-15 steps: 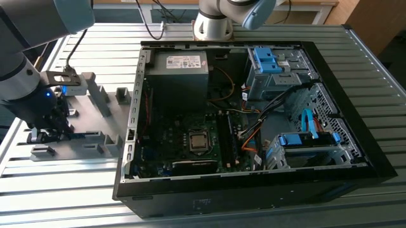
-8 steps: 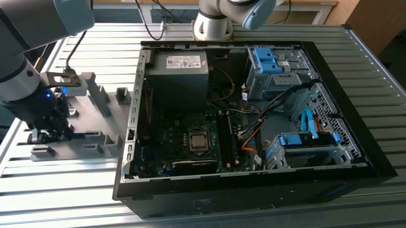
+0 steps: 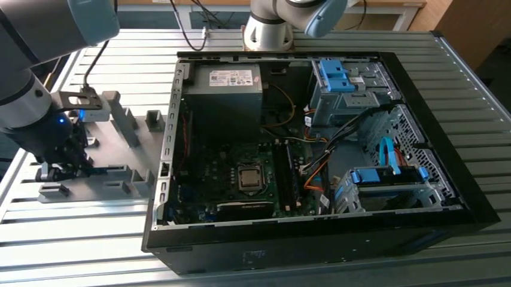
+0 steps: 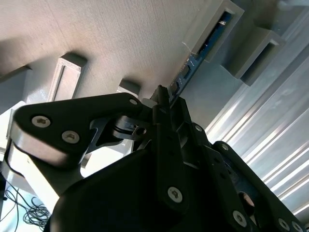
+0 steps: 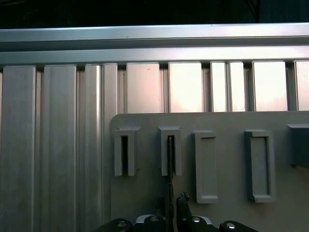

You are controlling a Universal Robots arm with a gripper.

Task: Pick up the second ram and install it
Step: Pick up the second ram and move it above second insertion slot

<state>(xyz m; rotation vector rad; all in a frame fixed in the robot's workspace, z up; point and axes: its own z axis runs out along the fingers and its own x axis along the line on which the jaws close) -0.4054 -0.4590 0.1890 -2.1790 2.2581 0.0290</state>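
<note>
Exterior view shows the arm reaching down at the exterior view's left, its gripper [image 3: 61, 172] lowered onto a grey holder plate [image 3: 119, 140] that lies on the ribbed metal table [image 3: 455, 60] just beside the open computer case [image 3: 319, 232]. Inside the case a power supply [image 3: 227, 98] carries a white label [image 3: 227, 76] whose print cannot be made out; a processor sits in its socket [image 3: 250, 177] on the motherboard below it, and blue drive brackets [image 3: 335, 75] stand toward the exterior view's right. In the second wrist view the second ram [image 4: 203, 53], a thin blue strip, stands on edge with its far end in a slotted holder block [image 4: 227, 19] and its near end running into the gripper [image 4: 164, 96]. In the first wrist view the second ram [image 5: 170, 154] is seen edge-on in the second slot [image 5: 176, 150] of a row of raised blocks, leading straight down to the gripper [image 5: 175, 203]. Whether the gripper has clamped onto the strip or merely straddles it, I cannot tell.
</note>
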